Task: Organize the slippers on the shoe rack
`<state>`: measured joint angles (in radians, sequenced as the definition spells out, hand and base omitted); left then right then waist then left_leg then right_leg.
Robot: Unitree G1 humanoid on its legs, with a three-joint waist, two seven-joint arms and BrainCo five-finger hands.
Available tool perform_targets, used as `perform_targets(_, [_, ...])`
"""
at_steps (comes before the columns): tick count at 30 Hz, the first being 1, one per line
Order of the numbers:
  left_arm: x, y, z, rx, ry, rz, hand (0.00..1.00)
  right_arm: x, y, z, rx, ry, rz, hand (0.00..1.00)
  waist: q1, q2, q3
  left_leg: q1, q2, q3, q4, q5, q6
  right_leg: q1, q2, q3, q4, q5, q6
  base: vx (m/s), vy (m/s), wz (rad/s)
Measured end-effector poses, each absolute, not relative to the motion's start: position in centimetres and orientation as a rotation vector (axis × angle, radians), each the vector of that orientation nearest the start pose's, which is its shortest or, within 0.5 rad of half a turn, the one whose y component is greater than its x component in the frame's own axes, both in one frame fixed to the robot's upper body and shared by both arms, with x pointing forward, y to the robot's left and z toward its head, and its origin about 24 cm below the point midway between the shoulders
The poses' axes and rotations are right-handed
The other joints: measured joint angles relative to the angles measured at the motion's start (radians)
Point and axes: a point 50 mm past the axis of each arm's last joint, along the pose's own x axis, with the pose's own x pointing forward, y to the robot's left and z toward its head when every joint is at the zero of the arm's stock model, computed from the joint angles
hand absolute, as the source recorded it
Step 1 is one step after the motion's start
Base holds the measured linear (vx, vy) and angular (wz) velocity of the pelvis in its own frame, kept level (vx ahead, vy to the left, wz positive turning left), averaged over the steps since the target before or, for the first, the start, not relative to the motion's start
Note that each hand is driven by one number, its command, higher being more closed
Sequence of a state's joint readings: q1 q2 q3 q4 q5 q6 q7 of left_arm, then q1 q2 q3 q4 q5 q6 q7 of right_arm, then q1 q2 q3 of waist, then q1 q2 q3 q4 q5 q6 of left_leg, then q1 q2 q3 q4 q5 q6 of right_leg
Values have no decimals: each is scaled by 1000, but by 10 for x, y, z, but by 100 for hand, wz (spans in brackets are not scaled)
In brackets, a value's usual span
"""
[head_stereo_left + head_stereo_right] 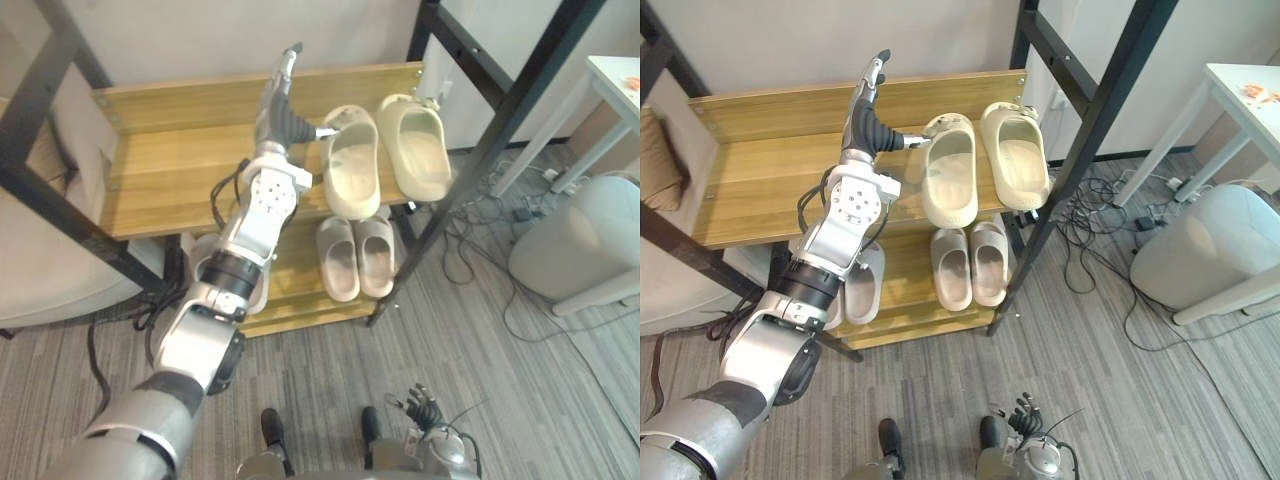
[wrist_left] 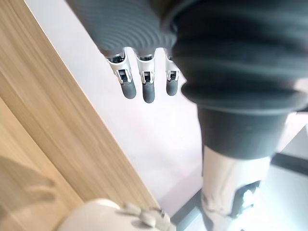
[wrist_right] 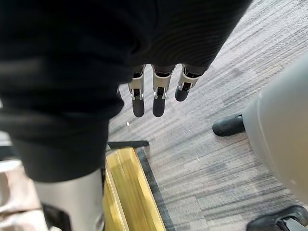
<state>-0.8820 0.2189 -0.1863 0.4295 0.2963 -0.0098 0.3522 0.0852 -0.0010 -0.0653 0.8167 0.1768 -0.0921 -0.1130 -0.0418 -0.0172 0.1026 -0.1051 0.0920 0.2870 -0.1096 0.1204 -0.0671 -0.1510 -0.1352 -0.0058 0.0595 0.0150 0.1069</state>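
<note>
While my left hand (image 1: 282, 105) hovers released, fingers straight, beside them, two cream foam slippers (image 1: 350, 165) lie paired on the upper shelf of the black-framed wooden shoe rack (image 1: 180, 170). Lower shelf: small beige pair (image 1: 340, 260); pale slipper (image 1: 865, 285) partly behind my arm. Right hand (image 1: 425, 408) idle, relaxed. Task, I judge, nearly complete.

Cream slippers (image 1: 350, 165) on shoe rack (image 1: 170, 180)

The silver-grey arm (image 1: 245, 245) carries a dark-ribbed left hand (image 1: 279, 108) with silver, dark-tipped fingers (image 2: 148, 89).
</note>
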Motion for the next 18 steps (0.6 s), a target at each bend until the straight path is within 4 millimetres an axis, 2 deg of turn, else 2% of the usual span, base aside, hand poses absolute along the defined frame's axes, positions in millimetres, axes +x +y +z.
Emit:
perform_targets(4, [358,111,208,497,-599,137,0,144,-171,-135,143,819,-280,0,5,7,-8,8,-4,-24,0,0,0,28,-5,-23,-10,-1,2,-18,13,17])
perform_targets(6, [344,117,185,476,-568,142,0,138,-170,-139,141,849,-284,0,21,12,-32,11,-6,-29,0,-1,-1,35,-5,-29,-14,-2,2,-18,12,10])
perform_targets(8, [339,118,173,480,-539,141,0,135,-170,-141,140,864,-286,0,26,14,-35,20,-7,-37,0,-1,-1,51,-6,-38,-19,-2,3,-6,7,14])
perform_targets(9, [334,118,154,489,-485,138,0,132,-170,-143,137,884,-288,0,30,14,-47,26,-9,-49,0,-1,-1,68,-7,-49,-25,-3,3,-11,6,19])
perform_targets(12, [324,122,124,557,-404,132,0,132,-169,-143,138,887,-284,0,33,12,-52,53,-13,-60,0,-5,-4,112,-8,-66,-43,-13,-6,-26,7,14])
perform_targets(18, [319,118,92,618,-301,94,0,126,-169,-148,136,922,-286,0,42,2,-64,52,-15,-87,-1,-8,0,126,-6,-99,-55,-27,-1,-40,-2,17])
